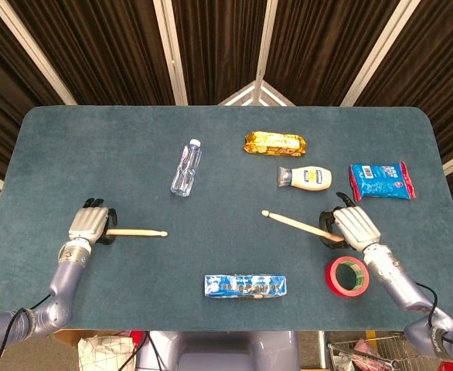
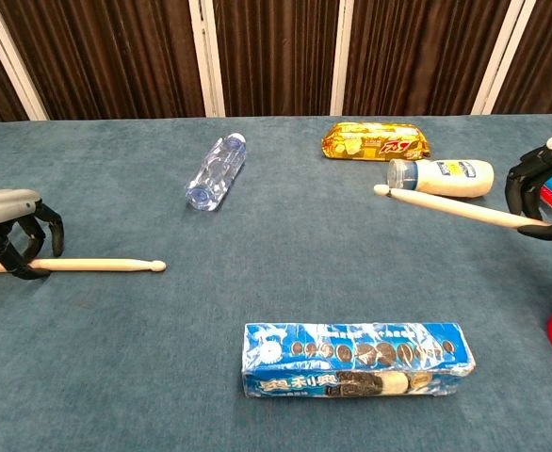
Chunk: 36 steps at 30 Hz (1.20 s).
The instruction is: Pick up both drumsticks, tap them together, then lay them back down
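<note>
- We see a teal-blue desk (image 1: pixel 226 154)
- Two pale wooden drumsticks (image 1: pixel 136 232) (image 1: pixel 296 225)
- Silver-grey robot hands (image 1: pixel 89 224) (image 1: pixel 356 226) with black fingers
- A red tape roll (image 1: pixel 347 276), green inside
- A blue biscuit pack (image 2: pixel 356 359)
- A gold wrapper (image 1: pixel 275 142)

Two silvery lavender metallic robot arms are showing, at seven and five o'clock, the left hand (image 1: pixel 88 223) and right hand (image 1: pixel 355 226) each having pale grey backs and black fingers, with thin black cables trailing near the elbows.

A curtained test booth: dark drapes (image 1: pixel 211 46) behind a felt-topped table (image 1: pixel 226 139).
</note>
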### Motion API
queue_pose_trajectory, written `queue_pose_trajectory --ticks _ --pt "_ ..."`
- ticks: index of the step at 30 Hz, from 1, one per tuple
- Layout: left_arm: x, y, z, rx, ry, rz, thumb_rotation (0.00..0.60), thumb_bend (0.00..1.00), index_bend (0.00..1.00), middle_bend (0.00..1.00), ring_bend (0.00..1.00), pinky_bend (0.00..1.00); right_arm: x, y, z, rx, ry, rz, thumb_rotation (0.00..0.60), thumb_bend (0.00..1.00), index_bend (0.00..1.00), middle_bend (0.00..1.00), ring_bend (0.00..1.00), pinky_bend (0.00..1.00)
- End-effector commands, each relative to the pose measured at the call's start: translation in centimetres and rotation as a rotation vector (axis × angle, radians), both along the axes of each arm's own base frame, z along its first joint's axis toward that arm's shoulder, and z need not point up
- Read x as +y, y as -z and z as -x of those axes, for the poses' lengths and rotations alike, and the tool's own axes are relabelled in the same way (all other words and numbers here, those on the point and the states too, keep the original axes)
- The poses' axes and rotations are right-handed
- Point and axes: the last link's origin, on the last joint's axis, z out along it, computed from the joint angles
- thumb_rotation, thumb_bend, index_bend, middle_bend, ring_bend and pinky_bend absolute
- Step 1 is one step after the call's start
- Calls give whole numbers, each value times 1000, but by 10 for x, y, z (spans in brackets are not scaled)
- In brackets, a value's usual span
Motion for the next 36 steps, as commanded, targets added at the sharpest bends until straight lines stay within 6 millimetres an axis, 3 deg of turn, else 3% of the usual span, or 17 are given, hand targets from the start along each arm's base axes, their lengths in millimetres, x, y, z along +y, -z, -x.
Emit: queue_pose_trajectory --ticks 1,6,17,26,36 --pt "2 -7 -11 -50 6 -19 600 401 470 530 92 0 0 0 1 -2 4 2 600 458 812 661 458 14" --pt "0 -27 -29 -132 12 -52 600 399 467 514 84 0 -3 -2 2 -6 20 9 600 458 813 661 458 14" --pt "-24 -105 -61 -284 52 -116 600 399 445 502 77 0 -4 4 8 21 45 -6 600 459 812 660 458 14" --pt "-36 -148 -49 -325 44 -181 600 399 437 501 77 0 2 20 5 145 -139 -29 600 459 812 661 458 14" --pt "-30 -152 -32 -332 3 -195 600 399 428 501 77 0 1 44 -7 203 -320 -35 600 459 812 661 458 14"
